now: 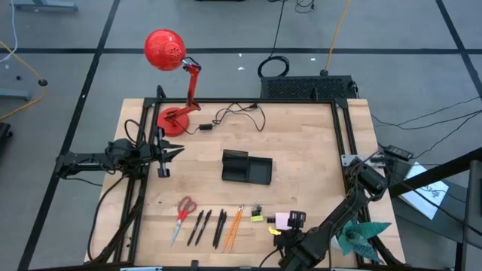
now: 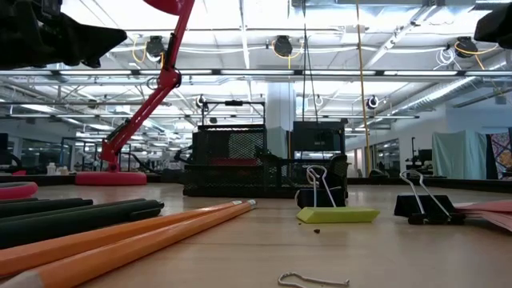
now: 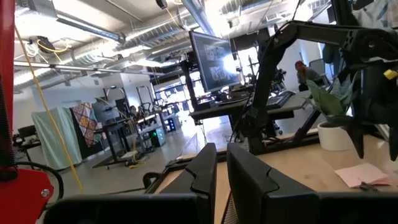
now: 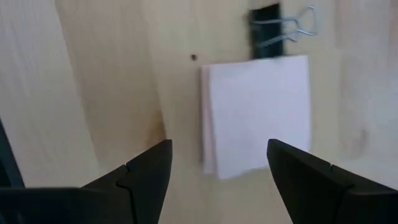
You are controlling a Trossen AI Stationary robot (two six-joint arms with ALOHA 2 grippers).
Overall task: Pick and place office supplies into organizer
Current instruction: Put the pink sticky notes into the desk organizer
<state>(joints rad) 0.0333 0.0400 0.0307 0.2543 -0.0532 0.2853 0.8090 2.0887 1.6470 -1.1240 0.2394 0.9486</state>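
- Hovering over the sticky-note pad point(image 4: 256, 113) at the table's front edge: right gripper point(image 4: 217, 163), fingers spread wide, empty, pad directly ahead between them.
- Parked well apart: left gripper point(image 1: 167, 153), nearly closed, empty.

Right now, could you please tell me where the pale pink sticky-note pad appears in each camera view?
High view: the pale pink sticky-note pad lies near the table's front edge, just ahead of the open right gripper.
Low view: a thin pink sliver at the right edge.
Left wrist view: far right, lying flat on the wooden table.
Right wrist view: centre, between the fingers.
Shared landmark: the black binder clip beside it.
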